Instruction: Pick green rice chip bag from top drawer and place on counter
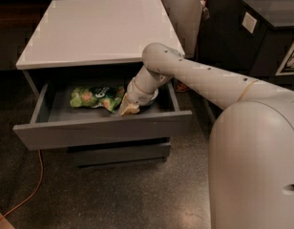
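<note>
The fingers are showing as one narrow tan wedge with no gap between them, and they are appearing to pull the drawer open beside the right end of the green rice chip bag. The gripper is sitting low inside the open top drawer, just behind the front panel.

Hazards, left to right:

1. The left part of the bag is lying flat on the drawer floor, away from the gripper. If held by only one end, the crinkly film is likely to be slipping out or swinging once lifted.
2. The drawer front is standing directly in front of the gripper. A low outward pull on the bag is risking a snag on its top edge.
3. The counter is overhanging the rear of the drawer, close above the arm at the wrist. A straight vertical lift is risking contact with the white front edge.

Task item: the bag is resting left of centre on the drawer floor, long side running left to right. It is looking crumpled and bright green, with a darker patch at mid-length and a yellowish right end meeting the gripper.
</note>
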### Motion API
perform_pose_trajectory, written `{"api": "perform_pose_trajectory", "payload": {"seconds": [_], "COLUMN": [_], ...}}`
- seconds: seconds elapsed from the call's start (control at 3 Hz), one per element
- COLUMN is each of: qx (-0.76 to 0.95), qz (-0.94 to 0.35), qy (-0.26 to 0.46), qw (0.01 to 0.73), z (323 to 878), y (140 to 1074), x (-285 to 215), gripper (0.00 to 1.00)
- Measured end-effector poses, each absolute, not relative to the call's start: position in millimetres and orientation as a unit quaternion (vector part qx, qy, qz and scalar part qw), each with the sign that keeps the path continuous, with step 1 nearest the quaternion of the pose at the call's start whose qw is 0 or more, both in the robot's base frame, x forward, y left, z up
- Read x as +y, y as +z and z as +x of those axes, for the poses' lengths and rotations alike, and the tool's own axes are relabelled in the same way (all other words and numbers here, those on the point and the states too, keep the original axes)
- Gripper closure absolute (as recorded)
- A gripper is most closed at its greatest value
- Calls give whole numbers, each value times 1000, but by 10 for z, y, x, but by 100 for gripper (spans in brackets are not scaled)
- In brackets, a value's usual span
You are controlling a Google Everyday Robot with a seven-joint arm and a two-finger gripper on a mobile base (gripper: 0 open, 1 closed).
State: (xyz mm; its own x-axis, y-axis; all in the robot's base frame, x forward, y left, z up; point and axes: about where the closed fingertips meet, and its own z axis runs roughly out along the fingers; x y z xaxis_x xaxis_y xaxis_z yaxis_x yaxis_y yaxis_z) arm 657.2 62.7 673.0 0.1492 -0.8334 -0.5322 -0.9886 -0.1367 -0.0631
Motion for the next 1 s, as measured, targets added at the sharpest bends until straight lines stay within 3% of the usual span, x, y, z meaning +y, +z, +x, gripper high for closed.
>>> {"api": "perform_pose_trajectory", "payload": {"seconds": [1.0], "qx": [614], "qz": [-742], "qy": [199], "qw": [178], "z": [6017], "y": [6809], "x": [1063], "gripper": [100]}}
